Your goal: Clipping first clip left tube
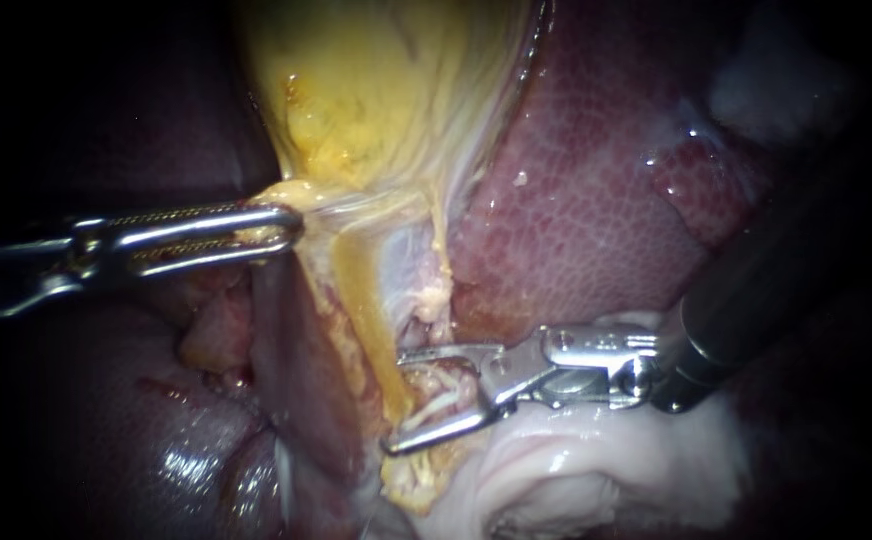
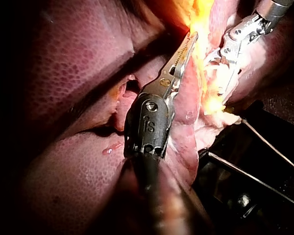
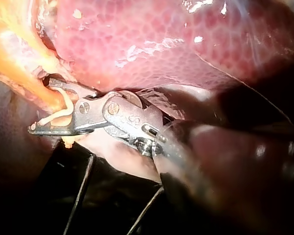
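Note:
The yellow gallbladder (image 1: 376, 90) hangs at the top centre and narrows into a neck. My left instrument (image 1: 281, 228) is shut on yellow tissue at that neck; it also shows in its own wrist view (image 2: 188, 41). A yellow tube (image 1: 366, 310) runs down from the neck. My right instrument (image 1: 396, 402) stands open with its jaws straddling the tube's lower end, an open pale clip (image 1: 436, 395) lying between them. In the right wrist view the open jaws (image 3: 43, 105) sit around the orange-lit tube (image 3: 44, 95). I see no clip on the tube.
The mottled red liver (image 1: 596, 200) fills the upper right, with a darker lobe (image 1: 156, 440) at lower left. White glistening tissue (image 1: 576, 470) lies under the right instrument's shaft. A thinner strand (image 1: 443, 250) runs beside the yellow tube.

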`<state>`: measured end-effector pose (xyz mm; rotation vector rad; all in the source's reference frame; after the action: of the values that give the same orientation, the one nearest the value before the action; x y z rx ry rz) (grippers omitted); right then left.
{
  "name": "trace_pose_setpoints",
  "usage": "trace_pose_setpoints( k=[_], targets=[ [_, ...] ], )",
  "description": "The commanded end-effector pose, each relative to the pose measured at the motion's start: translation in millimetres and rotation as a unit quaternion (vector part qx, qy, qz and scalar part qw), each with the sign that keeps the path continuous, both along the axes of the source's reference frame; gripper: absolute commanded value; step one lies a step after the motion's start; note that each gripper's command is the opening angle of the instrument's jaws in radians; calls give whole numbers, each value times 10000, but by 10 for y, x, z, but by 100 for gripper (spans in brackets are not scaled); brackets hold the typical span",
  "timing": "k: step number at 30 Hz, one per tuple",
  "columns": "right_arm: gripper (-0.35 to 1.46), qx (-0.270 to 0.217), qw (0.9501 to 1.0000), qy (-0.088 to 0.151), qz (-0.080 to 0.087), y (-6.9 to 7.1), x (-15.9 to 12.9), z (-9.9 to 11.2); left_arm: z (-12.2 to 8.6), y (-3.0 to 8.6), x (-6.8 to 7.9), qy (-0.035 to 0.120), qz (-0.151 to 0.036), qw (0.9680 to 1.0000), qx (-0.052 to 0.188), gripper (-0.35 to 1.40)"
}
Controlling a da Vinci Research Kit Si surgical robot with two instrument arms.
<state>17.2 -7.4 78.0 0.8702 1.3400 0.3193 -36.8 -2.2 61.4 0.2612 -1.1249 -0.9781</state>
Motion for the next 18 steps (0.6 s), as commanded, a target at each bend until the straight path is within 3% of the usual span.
trace_pose_setpoints(
  k=[1,9,18],
  targets=[
    [60,31,10000,57,-17,-1,1,-2,4,2,2,-8,1,10000,6,-35],
    [58,240,9989,256,-317,-10,15,-7,19,9,7,-10,5,10000,5,-35],
    [58,318,9981,265,-452,-28,40,8,31,17,-2,-1,-38,10000,29,-35]
  ],
)
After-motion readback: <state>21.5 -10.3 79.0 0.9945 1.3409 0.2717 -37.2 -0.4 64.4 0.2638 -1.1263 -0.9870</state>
